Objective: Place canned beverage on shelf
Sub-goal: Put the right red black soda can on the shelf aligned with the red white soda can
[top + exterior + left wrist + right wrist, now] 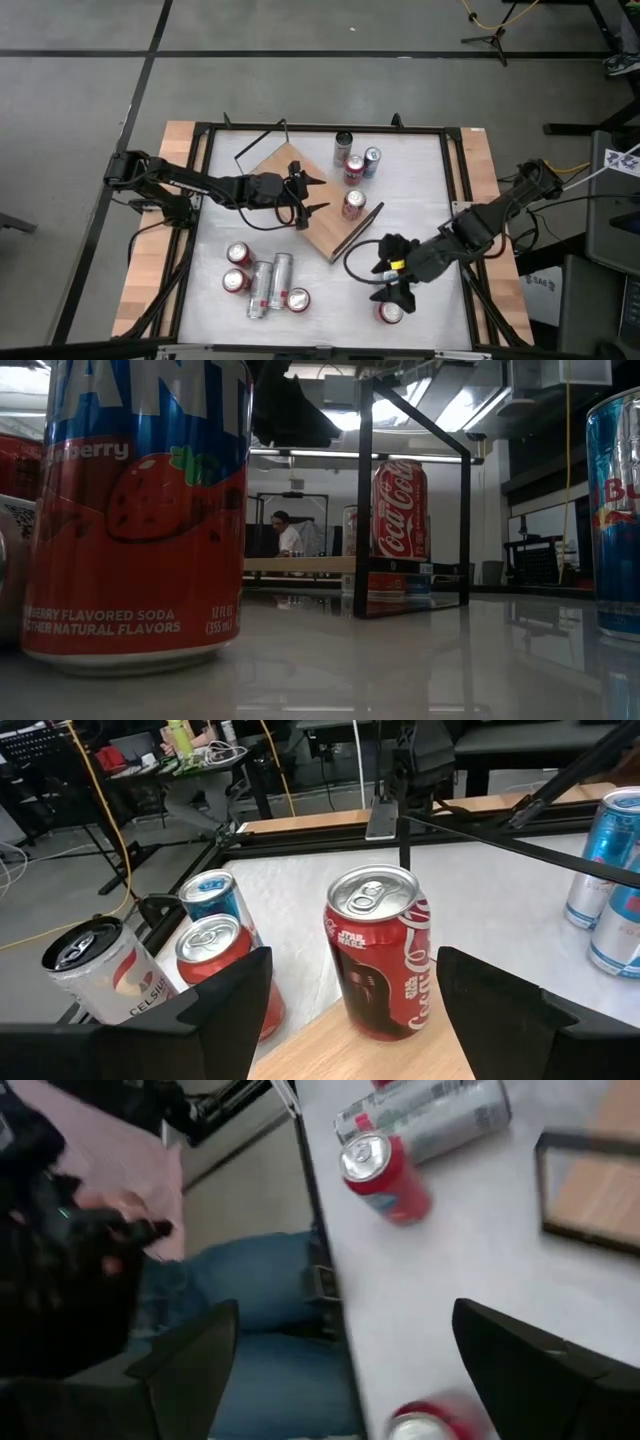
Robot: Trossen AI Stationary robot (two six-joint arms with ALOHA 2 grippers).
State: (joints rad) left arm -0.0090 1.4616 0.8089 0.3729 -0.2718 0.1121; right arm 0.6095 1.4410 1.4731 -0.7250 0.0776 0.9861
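Observation:
The wooden shelf board lies turned cornerwise in the table's middle, with black wire rails at its ends. A red cola can stands upright on the board near its right corner; it also shows in the left wrist view and the low view. My left gripper is open over the board, its fingers on either side of the can and apart from it. My right gripper is open and empty above the table's near right part, beside an upright red can.
Three upright cans stand beyond the shelf's far right long side. Several cans, some lying, cluster at the near left. A strawberry soda can stands close to the low camera. A person's legs in jeans show past the table's near edge.

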